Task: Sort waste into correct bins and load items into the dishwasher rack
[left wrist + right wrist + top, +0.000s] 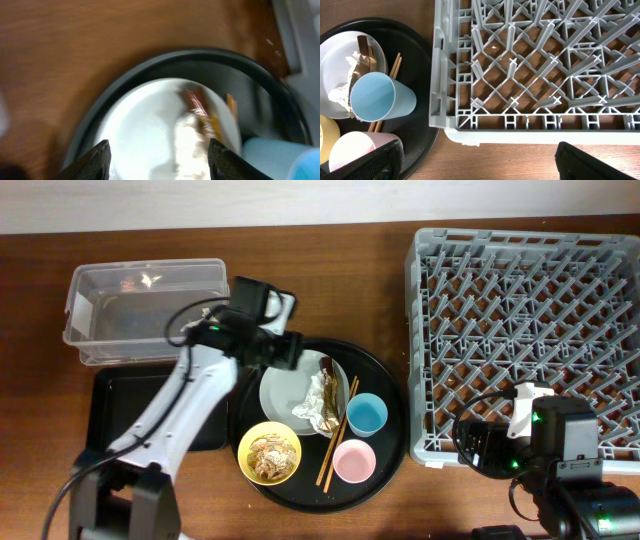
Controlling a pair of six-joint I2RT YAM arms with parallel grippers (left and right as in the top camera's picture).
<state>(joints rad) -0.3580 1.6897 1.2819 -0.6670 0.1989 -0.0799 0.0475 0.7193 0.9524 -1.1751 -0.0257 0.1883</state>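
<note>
Overhead, we see the left gripper (159, 150) hovering over the plate (283, 393) at frame centre, jaws part open, empty. The right gripper (477, 150), lower right, is gaping and empty. Risk: pinching the tissue (312, 408) may drag the wrapper (326, 368) along with it. Count: one rack (525, 340), one tub (145, 300), two black trays (110, 415), one plate, one bowl (270, 452), two cups (367, 416), two chopsticks (337, 435).

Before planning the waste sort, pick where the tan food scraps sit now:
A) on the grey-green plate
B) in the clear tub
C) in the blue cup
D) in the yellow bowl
D: in the overhead view, the tan scraps lie inside the yellow bowl on the round black tray, while the plate beside it carries crumpled tissue instead.
</note>
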